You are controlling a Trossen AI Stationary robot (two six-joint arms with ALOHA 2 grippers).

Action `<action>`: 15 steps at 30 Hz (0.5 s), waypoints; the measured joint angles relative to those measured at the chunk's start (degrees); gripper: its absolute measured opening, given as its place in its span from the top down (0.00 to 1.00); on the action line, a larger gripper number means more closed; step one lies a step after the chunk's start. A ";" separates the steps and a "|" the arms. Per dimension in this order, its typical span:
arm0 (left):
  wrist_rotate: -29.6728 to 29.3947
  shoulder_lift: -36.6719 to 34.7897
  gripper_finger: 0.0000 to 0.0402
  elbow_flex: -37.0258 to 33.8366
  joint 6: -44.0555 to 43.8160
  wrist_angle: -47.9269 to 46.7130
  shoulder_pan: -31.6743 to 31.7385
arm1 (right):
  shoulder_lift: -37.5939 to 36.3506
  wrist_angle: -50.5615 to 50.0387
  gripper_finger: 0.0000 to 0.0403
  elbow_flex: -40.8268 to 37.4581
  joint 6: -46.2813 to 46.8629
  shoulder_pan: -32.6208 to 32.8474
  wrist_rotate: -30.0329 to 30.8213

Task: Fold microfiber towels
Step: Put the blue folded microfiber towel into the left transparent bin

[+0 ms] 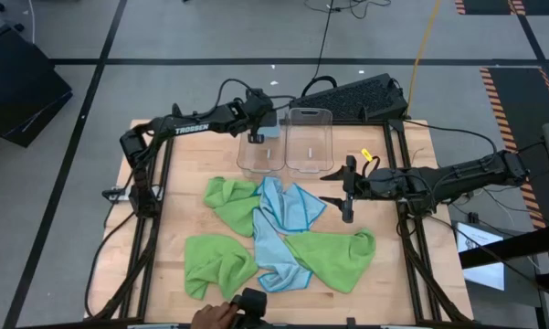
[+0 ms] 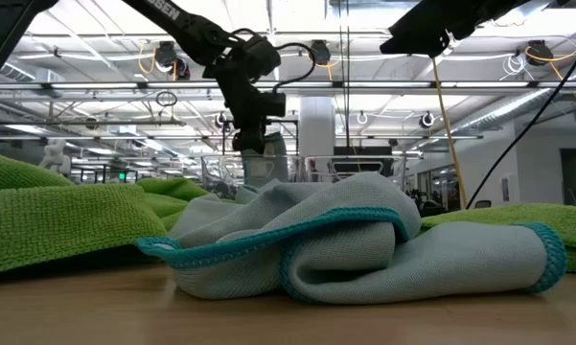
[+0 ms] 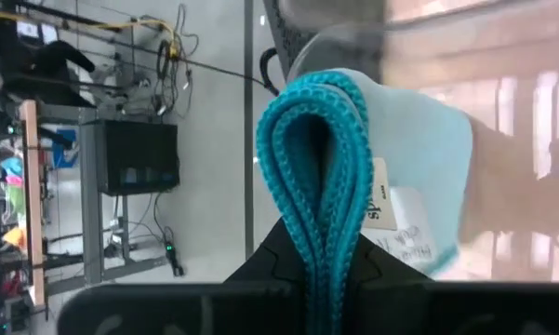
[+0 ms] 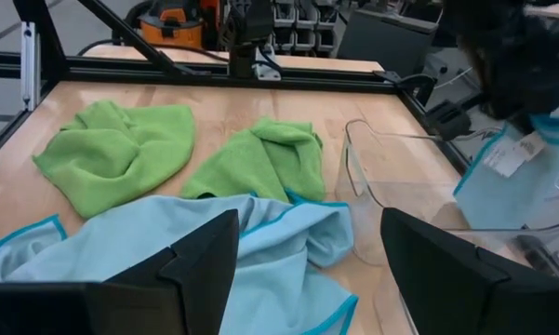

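Two slender black jointed arms, left arm (image 1: 196,119) and right arm (image 1: 448,175). White "TROSSEN" lettering marks the left arm's link. Black cables loop along the joints of both. Each ends in a claw with two flat, matte black, angular fingers (image 4: 200,256).

Folded light blue towel (image 1: 267,133): hangs over the left clear bin (image 1: 258,155), teal hem doubled, white label showing. Crumpled towels lie loose on the table in front of that bin: three lime green (image 1: 230,198) (image 1: 217,260) (image 1: 333,256) and apparently two light blue (image 1: 290,206) (image 1: 276,258), overlapping at the centre.
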 joint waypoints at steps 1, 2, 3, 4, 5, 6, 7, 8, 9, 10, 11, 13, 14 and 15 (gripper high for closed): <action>-0.10 0.31 0.97 0.00 0.12 0.45 -0.30 | -0.02 0.03 0.37 0.00 0.01 0.00 0.00; -0.51 0.45 0.97 0.00 0.20 0.39 -0.40 | -0.01 -0.03 0.37 0.00 0.01 0.00 -0.02; -1.60 0.48 0.97 0.00 0.51 0.20 -0.38 | 0.01 -0.02 0.37 0.00 0.01 0.00 0.00; -2.93 0.48 0.97 0.00 0.93 0.72 -0.27 | 0.01 0.02 0.37 0.00 0.01 0.00 0.00; -4.16 0.45 0.97 0.00 1.27 1.71 -0.10 | 0.00 0.00 0.37 0.00 0.01 0.00 -0.01; -5.21 0.43 0.97 0.00 1.30 2.77 0.06 | 0.01 0.00 0.37 0.00 0.01 0.00 -0.02; -5.76 0.43 0.97 0.00 1.28 3.67 0.27 | 0.01 0.02 0.37 0.00 0.01 0.00 -0.02; -6.08 0.43 0.97 0.00 1.24 4.34 0.47 | 0.00 0.05 0.37 0.00 0.01 0.00 -0.02; -6.06 0.43 0.97 0.00 1.18 4.70 0.61 | 0.01 0.04 0.37 0.00 0.01 0.00 -0.02; -6.04 0.41 0.97 0.00 1.05 4.81 0.65 | 0.01 0.03 0.37 0.00 0.03 0.00 -0.01; -6.01 0.41 0.97 0.00 0.95 4.67 0.66 | 0.01 0.03 0.37 0.00 0.09 0.00 -0.01; -4.56 0.42 0.97 0.00 0.10 3.18 0.61 | 0.00 -0.01 0.37 0.00 0.19 0.00 -0.02; -3.48 0.43 0.97 -0.18 -0.40 2.71 0.50 | 0.01 0.00 0.37 0.00 0.19 0.00 -0.02; -2.80 0.46 0.97 -0.56 -0.81 2.82 0.31 | 0.01 -0.02 0.37 0.00 0.19 0.00 -0.02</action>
